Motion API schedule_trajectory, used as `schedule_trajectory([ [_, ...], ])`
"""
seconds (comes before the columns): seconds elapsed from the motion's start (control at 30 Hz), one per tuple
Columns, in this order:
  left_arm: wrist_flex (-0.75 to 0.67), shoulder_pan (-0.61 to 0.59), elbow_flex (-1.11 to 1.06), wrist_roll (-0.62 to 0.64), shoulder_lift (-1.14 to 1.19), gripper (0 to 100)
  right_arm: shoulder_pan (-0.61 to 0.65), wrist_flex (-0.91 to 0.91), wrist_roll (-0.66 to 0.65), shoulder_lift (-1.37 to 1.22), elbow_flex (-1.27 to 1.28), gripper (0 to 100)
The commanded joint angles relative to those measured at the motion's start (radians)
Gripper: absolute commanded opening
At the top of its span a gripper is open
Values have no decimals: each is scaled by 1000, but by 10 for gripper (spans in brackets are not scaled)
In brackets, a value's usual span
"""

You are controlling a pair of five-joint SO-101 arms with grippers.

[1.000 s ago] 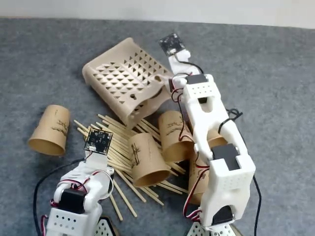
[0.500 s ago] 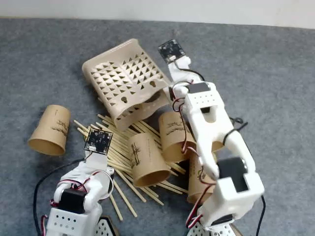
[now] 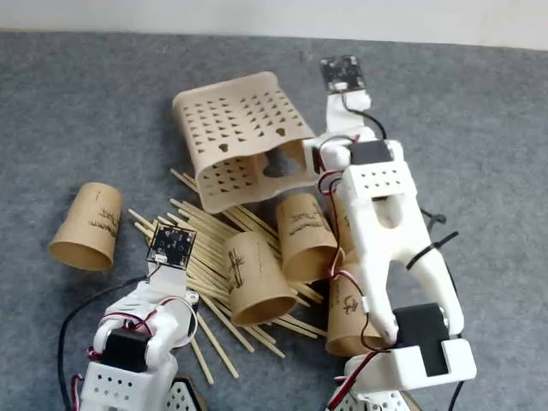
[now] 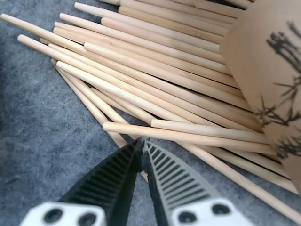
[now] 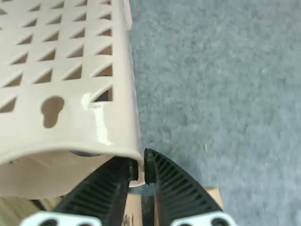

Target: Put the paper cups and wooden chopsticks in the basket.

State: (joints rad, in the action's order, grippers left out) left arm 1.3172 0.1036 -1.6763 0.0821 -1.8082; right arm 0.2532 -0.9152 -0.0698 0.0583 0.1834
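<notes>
- Gripping the rim of the basket (image 5: 70,70), the right end effector (image 5: 140,170) has its jaws clamped on the beige plastic edge, one jaw on each side of the wall.
- From the high view, the basket is tipped on its side at the far middle of the grey worktop (image 3: 479,128). Its perforated walls face up and its mouth is turned toward the right arm. Whether it rests on the worktop or is lifted off it, I cannot tell.
- The wooden chopsticks (image 3: 210,248) lie in a loose fan on the worktop, on the near side of the basket. Their far ends reach under the basket's near edge.
- The left end effector (image 4: 141,145) is closed with nothing between its jaws. Its tips sit just beside one chopstick at the near-left side of the heap.
- Paper cups lie on their sides outside the basket.
- The left cup (image 3: 86,227) is well apart from the others, at the left of the worktop.
- The middle cup (image 3: 255,278) lies on the chopsticks.
- The third cup (image 3: 304,235) is just to the right of the middle cup and a little farther back.
- The fourth cup (image 3: 349,312) is at the near right, partly hidden under the right arm.
</notes>
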Motion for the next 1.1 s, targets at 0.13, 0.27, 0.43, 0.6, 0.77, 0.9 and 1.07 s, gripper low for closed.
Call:
schedule_trajectory([
  [0.13, 5, 12, -19, 6, -10, 6, -19, -222, 71, 81, -239, 5],
  [0.27, 5, 12, -19, 6, -10, 6, -19, -349, 87, 81, -329, 5],
  [0.43, 5, 12, -19, 6, -10, 6, -19, -472, 86, 81, -426, 5],
  [0.6, 5, 12, -19, 6, -10, 6, -19, -579, 83, 81, -510, 5],
  [0.77, 5, 12, -19, 6, -10, 6, -19, -639, 81, 81, -565, 5],
  [0.9, 5, 12, -19, 6, -10, 6, -19, -693, 81, 81, -607, 5],
  [1.07, 5, 12, -19, 6, -10, 6, -22, -711, 87, 71, -621, 5],
])
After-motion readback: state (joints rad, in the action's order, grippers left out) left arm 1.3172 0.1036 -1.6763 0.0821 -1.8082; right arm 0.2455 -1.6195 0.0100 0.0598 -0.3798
